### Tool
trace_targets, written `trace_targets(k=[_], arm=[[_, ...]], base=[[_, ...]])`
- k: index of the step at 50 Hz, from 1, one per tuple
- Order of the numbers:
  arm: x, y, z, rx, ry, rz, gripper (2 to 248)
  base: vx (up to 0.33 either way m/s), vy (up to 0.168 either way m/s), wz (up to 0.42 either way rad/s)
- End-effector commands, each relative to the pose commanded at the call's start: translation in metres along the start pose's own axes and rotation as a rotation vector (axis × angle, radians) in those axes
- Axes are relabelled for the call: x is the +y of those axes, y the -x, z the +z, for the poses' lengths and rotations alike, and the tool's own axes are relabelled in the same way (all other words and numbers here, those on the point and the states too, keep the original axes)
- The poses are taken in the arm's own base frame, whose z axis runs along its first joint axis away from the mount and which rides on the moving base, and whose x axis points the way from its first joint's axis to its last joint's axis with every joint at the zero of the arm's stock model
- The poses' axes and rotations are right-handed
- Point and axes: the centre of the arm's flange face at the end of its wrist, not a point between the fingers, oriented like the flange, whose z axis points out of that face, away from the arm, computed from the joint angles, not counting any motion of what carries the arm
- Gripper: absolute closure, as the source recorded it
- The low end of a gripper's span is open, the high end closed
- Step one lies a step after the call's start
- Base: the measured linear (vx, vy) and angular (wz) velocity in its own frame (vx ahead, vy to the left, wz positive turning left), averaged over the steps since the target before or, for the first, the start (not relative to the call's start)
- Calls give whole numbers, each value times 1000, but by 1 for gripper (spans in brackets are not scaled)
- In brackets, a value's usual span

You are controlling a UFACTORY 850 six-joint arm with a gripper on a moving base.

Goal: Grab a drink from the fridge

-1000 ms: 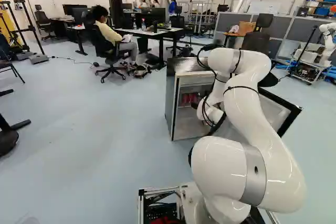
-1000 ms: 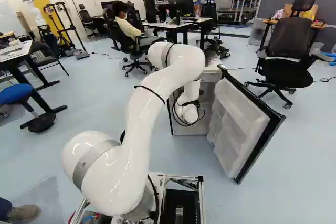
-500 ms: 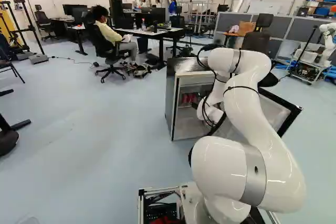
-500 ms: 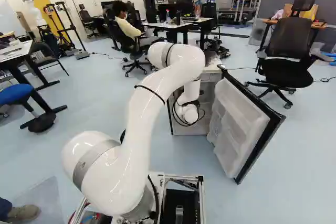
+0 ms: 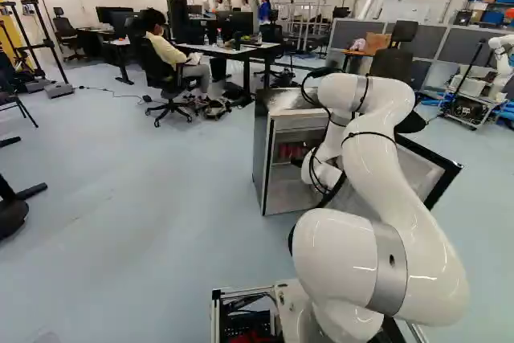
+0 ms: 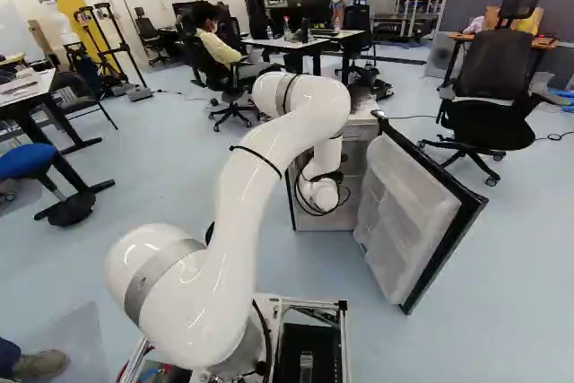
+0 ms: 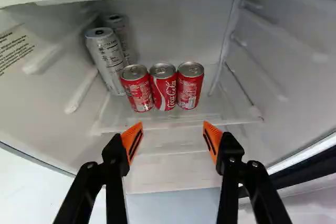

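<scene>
Holds nothing with the gripper (image 7: 172, 124), spread wide. Faces three red cans (image 7: 164, 90) straight ahead, upright on the fridge shelf (image 7: 223, 113), side by side, perhaps touching. Must reach farther in to straddle one's upright sides.

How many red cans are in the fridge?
3: one red can nearest the silver cans, the middle one, and one at the row's other end. Others could hide behind.
</scene>
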Motion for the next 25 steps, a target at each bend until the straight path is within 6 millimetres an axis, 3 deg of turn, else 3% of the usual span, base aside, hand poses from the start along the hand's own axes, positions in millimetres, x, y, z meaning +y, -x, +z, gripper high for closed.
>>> trace_targets(k=[25], arm=[[1, -1, 5, 8, -1, -4, 78]], base=[[0, 0, 0]])
